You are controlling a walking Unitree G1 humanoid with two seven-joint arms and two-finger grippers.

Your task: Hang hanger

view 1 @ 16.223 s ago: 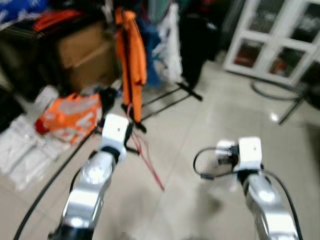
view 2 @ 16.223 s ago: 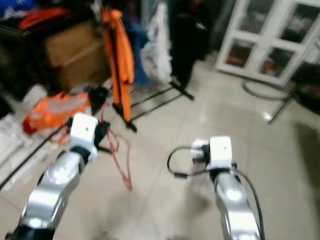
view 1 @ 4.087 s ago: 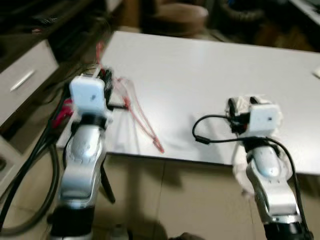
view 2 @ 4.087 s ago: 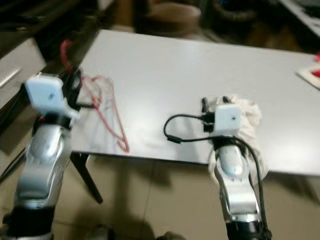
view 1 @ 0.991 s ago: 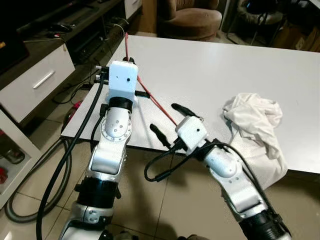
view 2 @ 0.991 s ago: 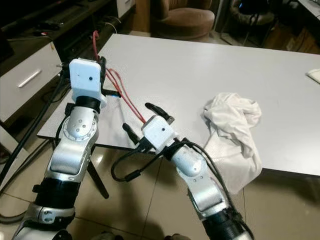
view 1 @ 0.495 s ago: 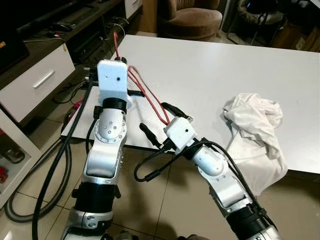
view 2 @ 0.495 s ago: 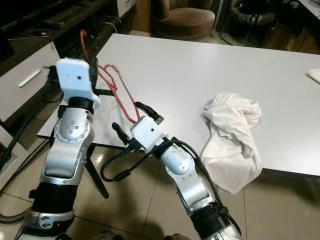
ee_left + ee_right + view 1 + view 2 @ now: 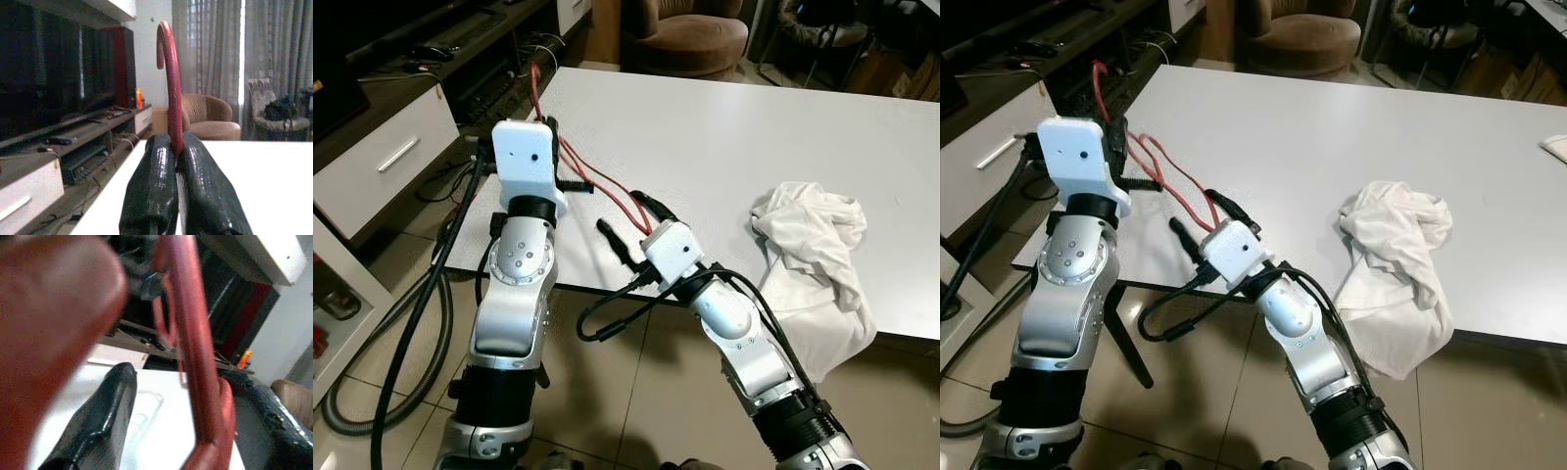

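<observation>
With the left gripper (image 9: 176, 161) pinching the red hanger (image 9: 607, 186) below its hook, the right gripper (image 9: 1206, 217), fingers spread, should close gently on the shoulder between them.

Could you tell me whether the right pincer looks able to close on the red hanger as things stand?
Probably yes: the right pincer is open with the red hanger's lower end between its fingers, while the left pincer grips the hook.

No text, label, brand, number or sign can be read anywhere in these views.
</observation>
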